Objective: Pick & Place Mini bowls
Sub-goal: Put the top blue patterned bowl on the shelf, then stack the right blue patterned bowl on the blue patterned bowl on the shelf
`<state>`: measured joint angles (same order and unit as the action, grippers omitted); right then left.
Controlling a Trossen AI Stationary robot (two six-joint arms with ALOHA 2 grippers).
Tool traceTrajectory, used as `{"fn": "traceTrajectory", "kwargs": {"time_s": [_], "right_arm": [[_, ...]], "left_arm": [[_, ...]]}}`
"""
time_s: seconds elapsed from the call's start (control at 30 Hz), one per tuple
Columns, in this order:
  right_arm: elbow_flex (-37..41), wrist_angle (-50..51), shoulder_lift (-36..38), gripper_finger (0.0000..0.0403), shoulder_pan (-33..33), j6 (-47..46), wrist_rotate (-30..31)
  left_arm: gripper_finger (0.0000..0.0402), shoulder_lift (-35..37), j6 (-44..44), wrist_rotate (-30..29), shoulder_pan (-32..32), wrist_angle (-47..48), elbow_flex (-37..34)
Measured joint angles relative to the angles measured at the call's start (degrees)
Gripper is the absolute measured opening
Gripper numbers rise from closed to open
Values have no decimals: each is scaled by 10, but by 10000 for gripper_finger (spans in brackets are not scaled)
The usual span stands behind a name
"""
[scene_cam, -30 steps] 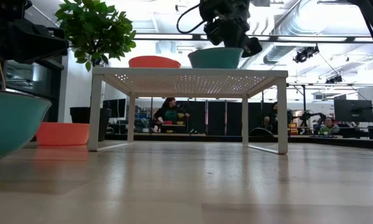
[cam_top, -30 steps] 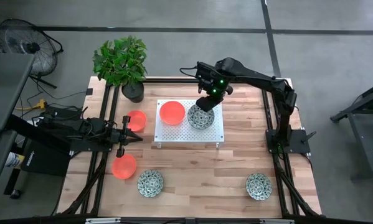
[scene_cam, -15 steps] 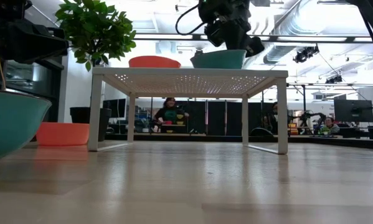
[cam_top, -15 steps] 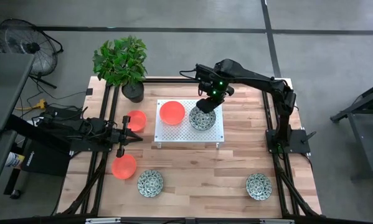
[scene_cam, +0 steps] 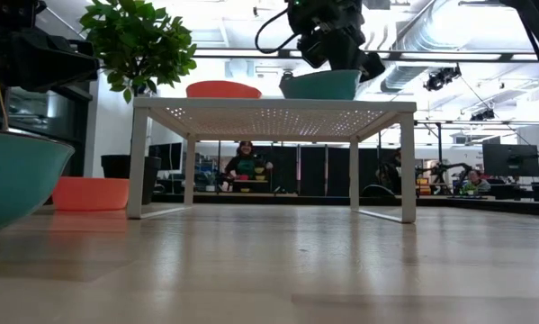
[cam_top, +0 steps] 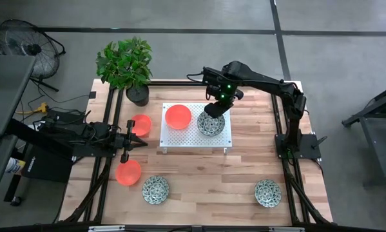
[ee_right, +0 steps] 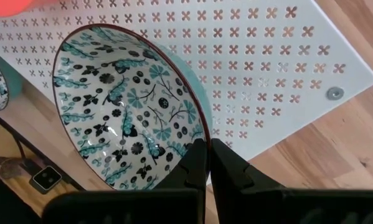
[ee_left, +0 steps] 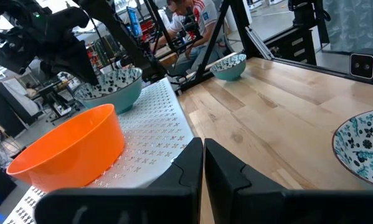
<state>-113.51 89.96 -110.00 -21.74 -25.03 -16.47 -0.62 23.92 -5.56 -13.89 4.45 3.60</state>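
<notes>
While the left hand point(cam_top: 126, 143) waits shut at the bench's point(cam_top: 205, 174) left edge between two orange bowls point(cam_top: 140, 124), a third orange bowl point(cam_top: 178, 116) sits on the white perforated stand point(cam_top: 180, 138). Beside it, the right hand point(cam_top: 213, 109) grips a patterned bowl's point(cam_top: 209, 124) rim. Two patterned bowls point(cam_top: 155, 189) lie near the front.
</notes>
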Motion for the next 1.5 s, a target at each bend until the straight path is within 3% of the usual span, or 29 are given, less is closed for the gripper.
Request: {"fn": "traceTrajectory", "kwargs": {"time_s": [0.33,0.83,1.2,1.5], "right_arm": [[0,1,0,11,0,21,25],[0,1,8,110,-9,45,29],[0,0,95,122,-40,64,101],[13,-2,208,113,56,20,163]], "left_arm": [[9,0,0,0,0,0,0],[9,0,0,0,0,0,0],[9,0,0,0,0,0,0],[9,0,0,0,0,0,0]]}}
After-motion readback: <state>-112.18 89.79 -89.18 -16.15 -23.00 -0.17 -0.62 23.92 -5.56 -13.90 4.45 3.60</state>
